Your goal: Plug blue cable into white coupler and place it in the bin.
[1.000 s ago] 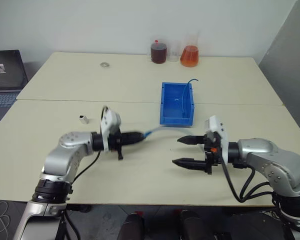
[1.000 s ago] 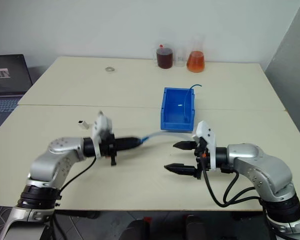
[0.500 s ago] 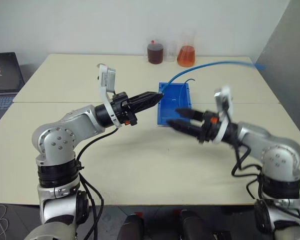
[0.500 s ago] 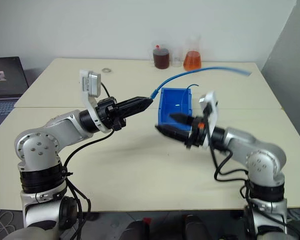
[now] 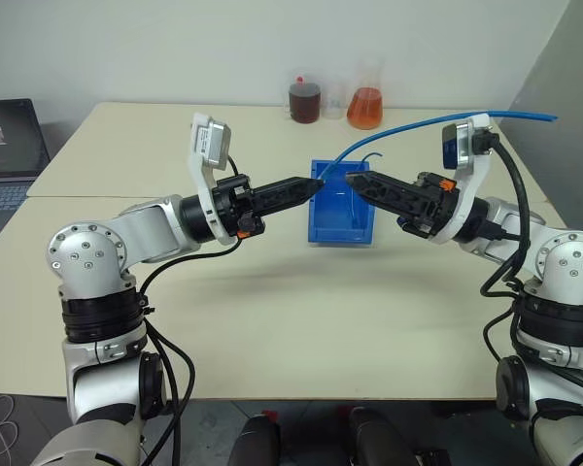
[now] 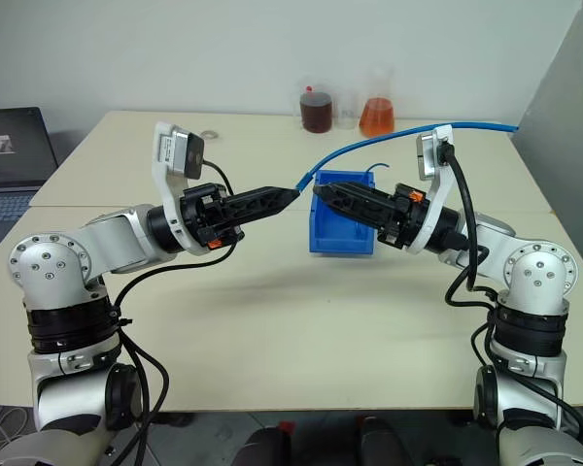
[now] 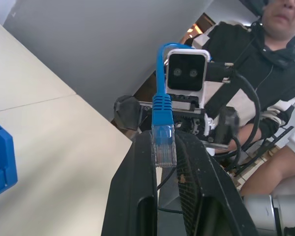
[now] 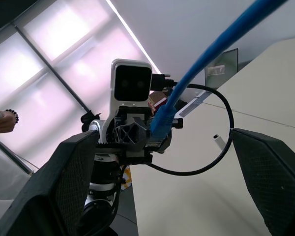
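From head height we look forward and down over the table (image 5: 272, 320) with both eyes, sharing nearly everything. Our wrist cameras face each other closely along raised fingers, each seeing the opposite camera.

A: What is between the two black fingers (image 8: 73, 182) of the right gripper (image 8: 167, 182)?
B: They stand wide apart. Beyond them, the left gripper (image 8: 155, 130) pinches the end of the blue cable (image 8: 211, 54).
A: And the cable?
B: It runs away slanting. The white coupler (image 8: 216, 139) lies far behind on the table (image 8: 196, 196).
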You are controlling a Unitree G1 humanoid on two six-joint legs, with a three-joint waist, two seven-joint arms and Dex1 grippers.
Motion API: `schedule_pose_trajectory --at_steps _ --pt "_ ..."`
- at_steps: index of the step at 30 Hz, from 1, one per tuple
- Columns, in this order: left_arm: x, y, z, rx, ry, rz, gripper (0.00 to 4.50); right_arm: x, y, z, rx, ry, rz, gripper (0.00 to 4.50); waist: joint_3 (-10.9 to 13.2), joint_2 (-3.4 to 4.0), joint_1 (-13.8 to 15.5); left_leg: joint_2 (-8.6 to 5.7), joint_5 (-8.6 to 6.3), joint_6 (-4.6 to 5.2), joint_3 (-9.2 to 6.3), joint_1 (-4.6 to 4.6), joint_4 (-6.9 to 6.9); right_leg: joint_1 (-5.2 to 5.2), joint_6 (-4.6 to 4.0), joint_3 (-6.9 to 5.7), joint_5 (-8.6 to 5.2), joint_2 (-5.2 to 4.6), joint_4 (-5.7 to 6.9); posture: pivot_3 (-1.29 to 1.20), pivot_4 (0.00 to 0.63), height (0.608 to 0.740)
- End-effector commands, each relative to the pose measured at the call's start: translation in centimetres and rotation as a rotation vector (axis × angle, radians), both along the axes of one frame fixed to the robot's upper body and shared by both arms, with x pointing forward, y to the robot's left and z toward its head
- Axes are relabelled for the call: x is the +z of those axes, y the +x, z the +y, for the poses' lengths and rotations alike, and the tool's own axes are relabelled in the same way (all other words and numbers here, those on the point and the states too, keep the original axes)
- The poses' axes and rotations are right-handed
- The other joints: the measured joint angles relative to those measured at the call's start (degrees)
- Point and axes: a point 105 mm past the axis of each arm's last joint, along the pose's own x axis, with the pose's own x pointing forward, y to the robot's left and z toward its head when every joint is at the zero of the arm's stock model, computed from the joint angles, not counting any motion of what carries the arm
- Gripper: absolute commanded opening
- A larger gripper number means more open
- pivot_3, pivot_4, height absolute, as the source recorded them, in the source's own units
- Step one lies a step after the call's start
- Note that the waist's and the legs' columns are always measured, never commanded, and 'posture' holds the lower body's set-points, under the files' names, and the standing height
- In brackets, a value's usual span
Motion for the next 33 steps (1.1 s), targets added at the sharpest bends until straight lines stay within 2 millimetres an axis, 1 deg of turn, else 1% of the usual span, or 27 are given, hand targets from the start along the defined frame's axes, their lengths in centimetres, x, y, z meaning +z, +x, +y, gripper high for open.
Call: schedule_pose_trajectory --at_steps 1,3,12,13,15,16,26,30,32,33 --pt "0.9 -1.1 -0.4 -0.072 -0.008 -0.035 0.26 1.1 -0.6 0.3 0.049 0.029 -0.026 4.5 0.0 0.0 0.0 0.0 0.0 0.0 0.0 0.0 0.0 0.0 0.0 -0.01 0.0 0.0 0.0 0.0 0.15 0.74" --pt "0.9 -1.4 -0.6 -0.088 -0.006 -0.036 0.26 1.1 -0.6 0.5 0.061 0.029 -0.024 4.5 0.0 0.0 0.0 0.0 0.0 0.0 0.0 -0.01 0.0 0.0 0.0 0.0 0.0 0.0 0.0 0.0 0.15 0.74" --pt "0.7 -1.6 -0.6 -0.091 -0.001 -0.034 0.26 1.1 -0.6 1.2 0.108 0.017 -0.021 4.5 0.0 0.0 0.1 0.0 0.0 0.0 -0.01 -0.04 0.0 -0.01 0.0 -0.01 0.0 0.0 -0.02 0.0 0.15 0.74" --pt "0.7 -1.6 -0.6 -0.091 -0.002 -0.034 0.26 1.0 -0.6 1.3 0.111 0.017 -0.021 4.14 0.0 0.0 0.1 0.0 0.0 0.0 -0.01 -0.04 0.0 -0.02 0.0 0.0 0.0 -0.01 -0.03 0.0 0.15 0.74" --pt "0.7 -1.6 -0.7 -0.091 -0.004 -0.032 0.26 1.0 -0.6 1.3 0.118 0.017 -0.02 3.8 0.0 0.0 0.1 0.0 0.0 0.0 -0.01 -0.04 0.0 -0.02 0.0 -0.01 0.0 -0.01 -0.03 0.0 0.15 0.74" --pt "0.7 -1.7 -0.7 -0.091 -0.004 -0.032 0.26 1.0 -0.6 1.4 0.122 0.015 -0.02 3.48 0.0 0.0 0.1 0.0 0.0 0.0 -0.01 -0.04 0.0 -0.02 0.0 -0.01 0.0 -0.01 -0.03 0.0 0.15 0.74" --pt "0.2 -2.0 -0.6 -0.09 -0.004 -0.027 0.26 1.1 -0.3 1.4 0.129 0.018 -0.01 1.44 0.0 0.0 0.1 0.0 0.0 0.0 0.0 -0.06 0.0 -0.05 0.0 0.0 0.0 0.0 -0.03 0.0 0.15 0.74" --pt "0.2 -1.9 -0.6 -0.084 -0.007 -0.026 0.26 1.0 -0.5 1.4 0.14 0.015 -0.007 0.5 0.0 0.0 0.1 0.0 0.0 0.0 0.0 -0.08 -0.01 -0.07 0.0 0.01 0.0 0.0 -0.03 0.0 0.15 0.74" --pt "0.2 -1.8 -0.6 -0.082 -0.008 -0.026 0.26 1.0 -0.5 1.4 0.147 0.014 -0.005 0.13 0.0 0.0 0.1 0.0 0.0 0.0 0.0 -0.08 -0.01 -0.08 0.01 0.0 0.0 0.0 -0.03 0.0 0.15 0.74" --pt "0.3 -1.8 -0.6 -0.08 -0.006 -0.028 0.26 0.9 -0.6 1.4 0.151 0.012 -0.004 0.09 0.0 0.0 0.1 0.0 0.0 0.0 0.0 -0.09 -0.01 -0.08 0.0 0.0 0.0 0.0 -0.03 0.0 0.15 0.74"
